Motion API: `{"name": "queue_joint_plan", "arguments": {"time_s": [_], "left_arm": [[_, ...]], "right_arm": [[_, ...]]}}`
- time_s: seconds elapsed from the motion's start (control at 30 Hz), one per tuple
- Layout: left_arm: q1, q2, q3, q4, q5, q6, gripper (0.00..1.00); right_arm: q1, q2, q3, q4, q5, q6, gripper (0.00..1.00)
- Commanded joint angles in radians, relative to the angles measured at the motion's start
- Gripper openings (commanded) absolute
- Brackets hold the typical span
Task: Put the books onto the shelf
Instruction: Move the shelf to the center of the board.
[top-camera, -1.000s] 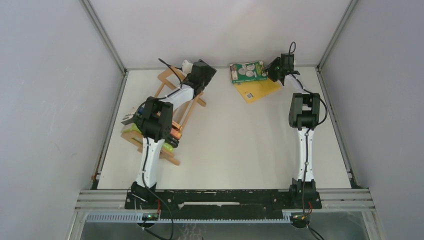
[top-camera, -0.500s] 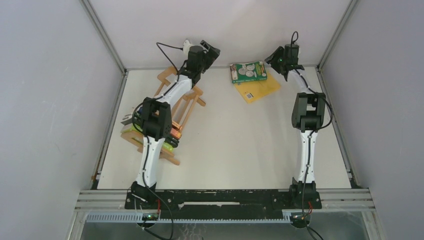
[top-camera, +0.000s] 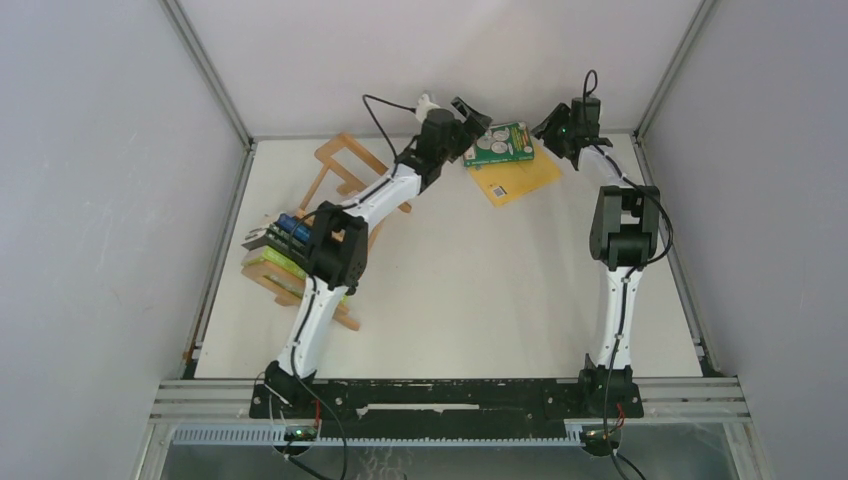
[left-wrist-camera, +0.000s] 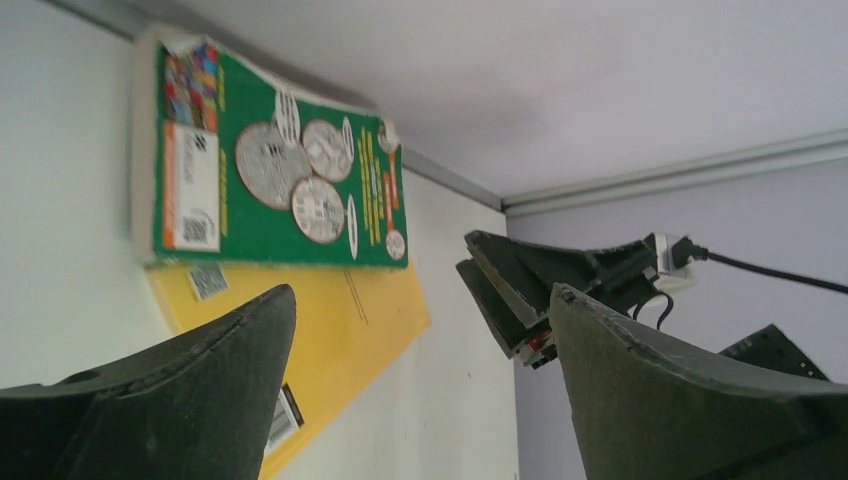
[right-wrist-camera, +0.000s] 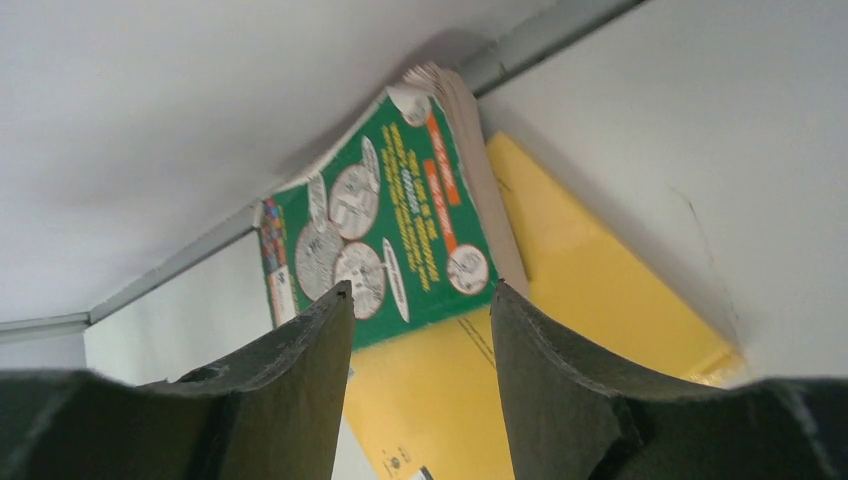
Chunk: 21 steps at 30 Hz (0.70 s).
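**Two open grippers over the last two books at the back wall**

The left gripper (top-camera: 470, 112) sat upper centre of the overhead view, its arm stretched diagonally up from the lower left. Its jaws stood spread as wide as they go, with nothing between them. In its own wrist view the left gripper (left-wrist-camera: 422, 300) framed the green book (left-wrist-camera: 270, 180) in the upper left and the yellow book (left-wrist-camera: 340, 320) below it, neither touched by the fingers.

The right gripper (top-camera: 550, 130) was in the upper right of the overhead view, just beside the right edge of the green book (top-camera: 497, 143). Its jaws were parted, less widely than the left one's, and held nothing. The wrist view showed the right gripper (right-wrist-camera: 420, 295) with the green book (right-wrist-camera: 390, 240) visible through the gap and the yellow book (right-wrist-camera: 560, 260) to the right.

Both books lay flat on the white table (top-camera: 480, 280) against the back wall. The green book, with white circles on its cover, rested partly on top of the yellow book (top-camera: 520, 178), which stuck out toward the lower right.

The shelf (top-camera: 340, 165) lay at an angle on the left side of the overhead view, its far end bare slats. At its lower-left end sat a blue book (top-camera: 290, 226), dark books and a lime-green book (top-camera: 272, 260); the left arm hid part of that end.
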Motion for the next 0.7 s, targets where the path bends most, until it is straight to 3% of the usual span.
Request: {"name": "queue_joint_plan", "arguments": {"time_s": [0.0, 0.33, 0.67], "left_arm": [[-0.040, 0.047, 0.060, 0.035, -0.070, -0.079, 1.00], [-0.086, 0.162, 0.141, 0.026, -0.284, -0.258, 1.00], [-0.089, 0.220, 0.168, 0.007, -0.387, -0.361, 1.00]], "right_arm": [[-0.018, -0.103, -0.048, 0.055, -0.018, -0.024, 0.60], [-0.038, -0.095, -0.059, 0.045, -0.049, -0.056, 0.60], [-0.046, -0.033, 0.002, 0.037, -0.083, -0.056, 0.60]]}}
